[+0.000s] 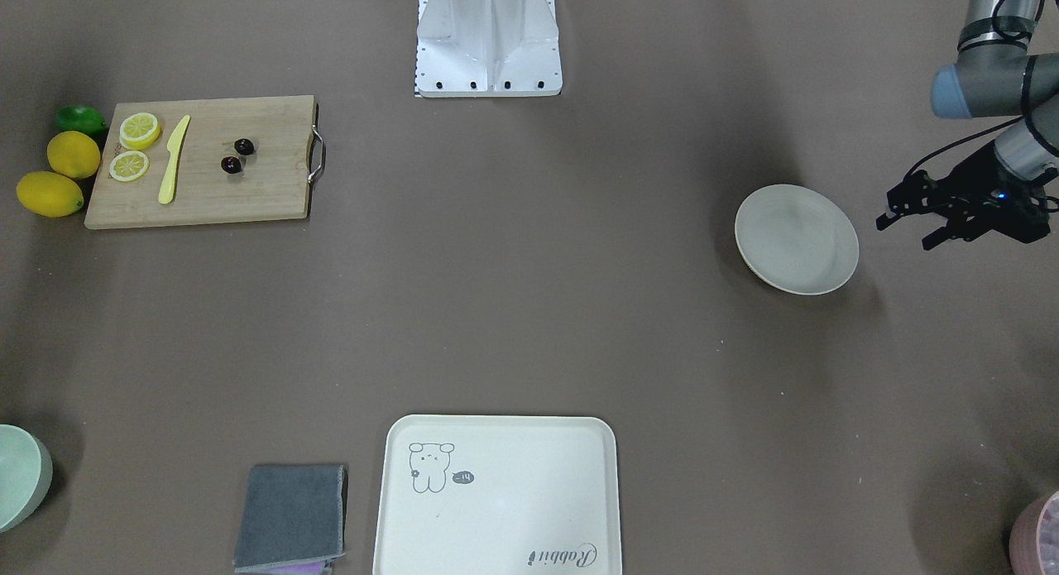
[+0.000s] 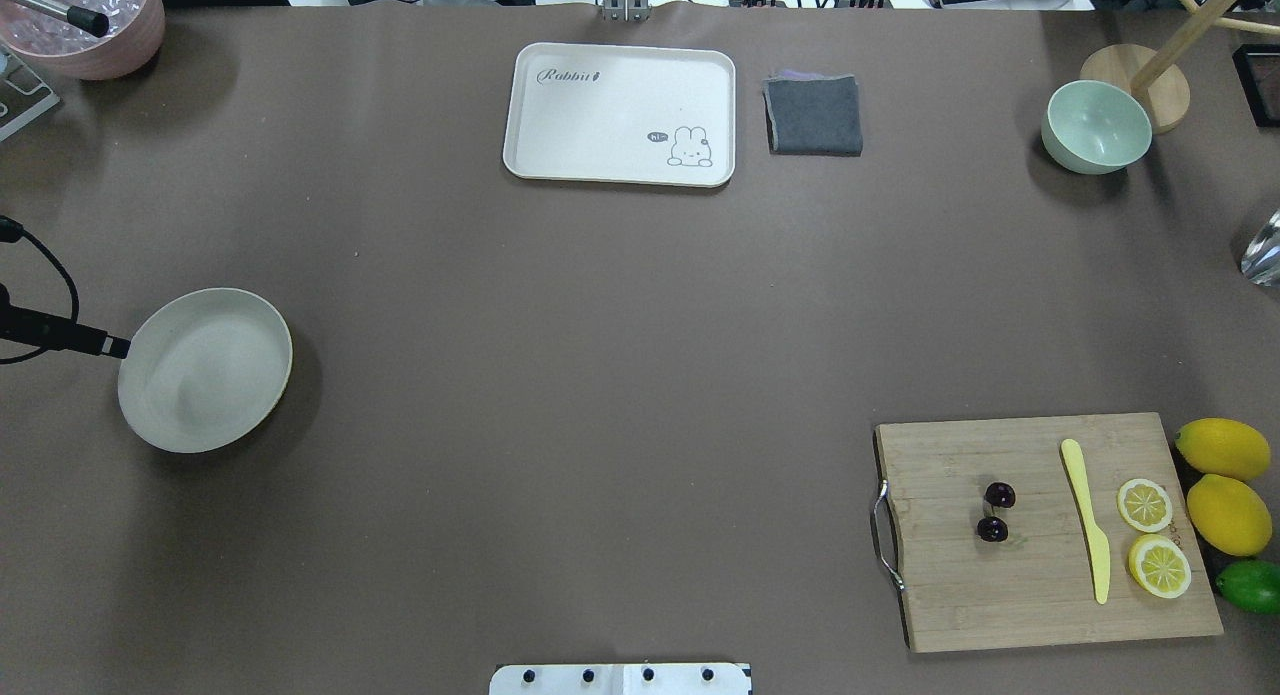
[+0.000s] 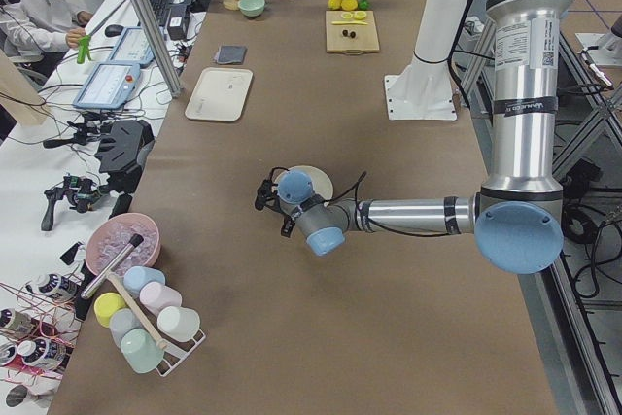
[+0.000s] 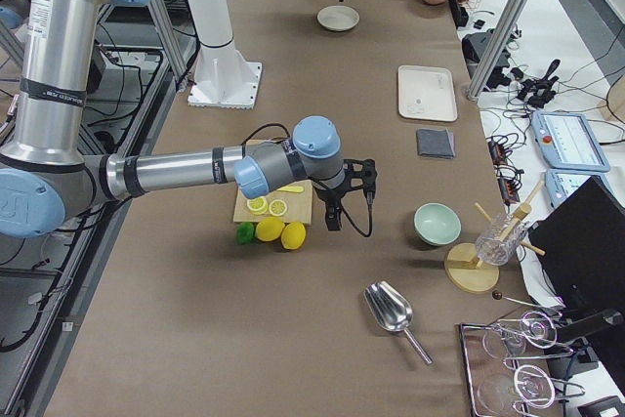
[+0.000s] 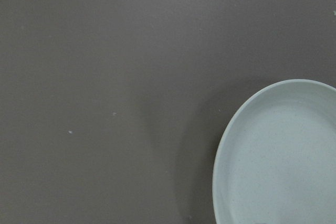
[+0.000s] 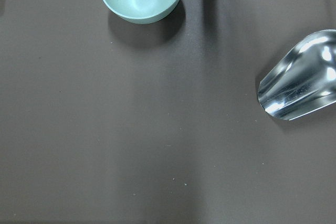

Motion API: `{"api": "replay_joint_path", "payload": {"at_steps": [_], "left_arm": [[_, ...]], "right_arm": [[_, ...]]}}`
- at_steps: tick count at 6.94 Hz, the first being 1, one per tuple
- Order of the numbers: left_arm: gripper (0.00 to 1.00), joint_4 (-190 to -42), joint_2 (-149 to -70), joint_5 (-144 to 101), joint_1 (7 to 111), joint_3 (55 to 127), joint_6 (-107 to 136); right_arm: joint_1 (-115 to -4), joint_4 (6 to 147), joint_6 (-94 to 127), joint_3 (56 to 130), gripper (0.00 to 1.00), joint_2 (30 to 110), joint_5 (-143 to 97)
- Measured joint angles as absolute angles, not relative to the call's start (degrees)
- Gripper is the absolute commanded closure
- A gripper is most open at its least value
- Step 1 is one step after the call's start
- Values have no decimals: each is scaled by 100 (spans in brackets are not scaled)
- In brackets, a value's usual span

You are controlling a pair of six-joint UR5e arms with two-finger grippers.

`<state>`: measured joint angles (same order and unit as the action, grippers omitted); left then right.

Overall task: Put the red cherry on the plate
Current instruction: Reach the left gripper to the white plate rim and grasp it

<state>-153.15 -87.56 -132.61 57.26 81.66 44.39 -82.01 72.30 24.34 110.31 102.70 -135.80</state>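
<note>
The red cherry [image 1: 232,165] [image 2: 993,529], a dark glossy pair, lies on a wooden cutting board [image 1: 273,190] [image 2: 1000,605] on the robot's right side of the table. The off-white plate [image 1: 797,239] [image 2: 205,369] sits far away on the robot's left side with nothing on it. My left gripper [image 1: 902,234] hovers just outside the plate's outer rim, fingers apart and holding nothing. Its wrist view shows part of the plate [image 5: 278,161]. My right gripper [image 4: 335,217] shows only in the exterior right view, beyond the board near the lemons, and it is open.
On the board lie a yellow knife [image 1: 173,160] and two lemon slices [image 1: 139,131]. Two lemons [image 1: 73,154] and a lime [image 1: 80,118] sit beside it. A cream tray [image 1: 496,496], grey cloth [image 1: 291,515], green bowl [image 2: 1096,127] and metal scoop [image 6: 299,77] lie along the far side.
</note>
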Motion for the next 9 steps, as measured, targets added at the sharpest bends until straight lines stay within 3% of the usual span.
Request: {"api": "replay_joint_path", "payload": {"at_steps": [1, 2, 6, 9], "left_arm": [[86, -15647, -8778, -13119, 5536, 8063, 4860], [100, -15817, -8785, -13062, 5447, 8026, 5123], [100, -16139, -8807, -13081, 5392, 8136, 5378], [100, -16162, -9487, -12935, 5022, 8654, 7014]], "right_arm": [[-8200, 7215, 2433, 11032, 0, 10300, -13579], [-8200, 7210, 2427, 11038, 0, 10327, -13579], [-8200, 7021, 2424, 11048, 0, 10458, -13579], [-8200, 6955, 2432, 11048, 0, 10509, -13579]]}}
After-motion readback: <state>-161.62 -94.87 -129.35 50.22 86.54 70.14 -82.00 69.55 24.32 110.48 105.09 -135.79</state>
